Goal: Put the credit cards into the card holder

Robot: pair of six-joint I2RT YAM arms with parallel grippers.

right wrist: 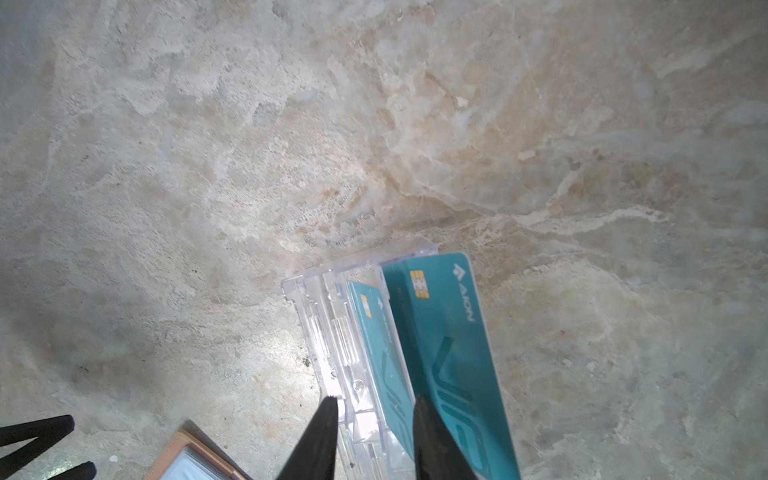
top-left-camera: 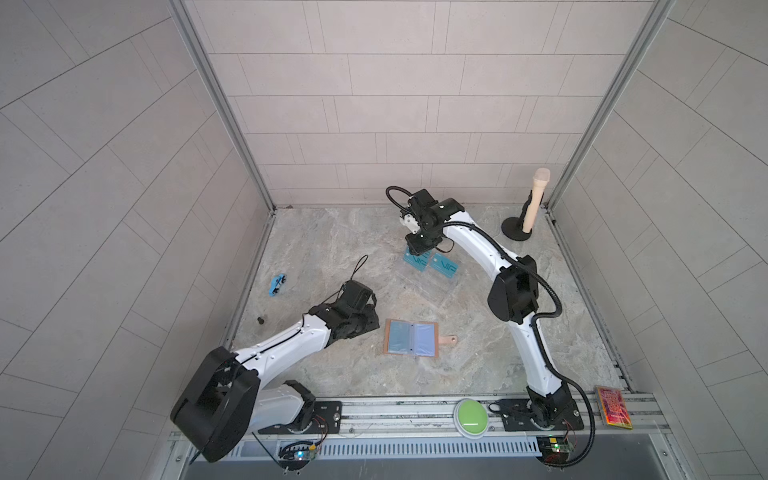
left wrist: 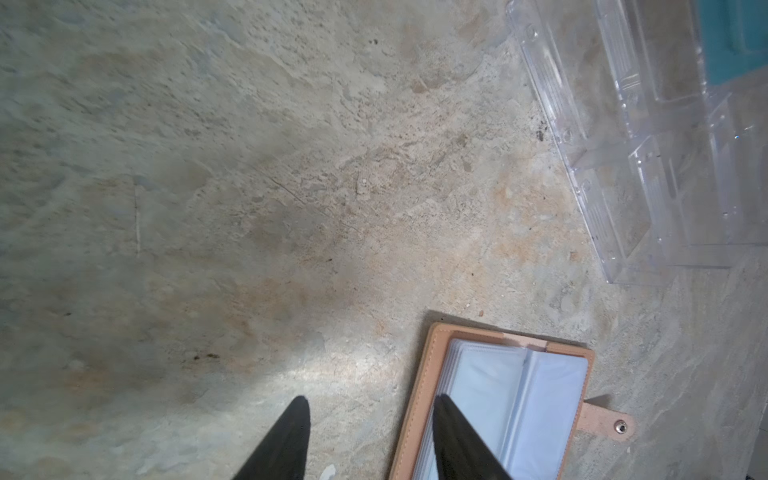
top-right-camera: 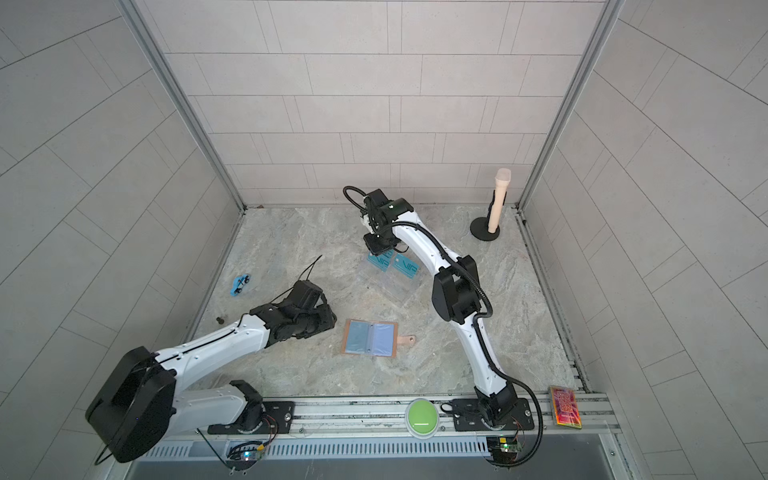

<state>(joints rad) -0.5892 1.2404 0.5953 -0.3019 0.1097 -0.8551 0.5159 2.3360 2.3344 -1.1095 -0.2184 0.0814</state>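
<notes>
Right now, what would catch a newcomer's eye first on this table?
Two teal VIP cards stand in the clear acrylic stand mid-table, with the right gripper open just over them. Nearer the front the card holder lies spread open, pale-blue pockets up, the left gripper open beside it. A beige microphone-like prop stands in the back right corner.

Grey tiled walls (top-left-camera: 395, 104), mottled stone tabletop (top-left-camera: 332, 249), aluminium corner posts (top-left-camera: 224, 108), even light

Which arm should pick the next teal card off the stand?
Right: the right gripper hangs open at the teal cards in the stand; the left gripper sits by the holder, away from them.
</notes>
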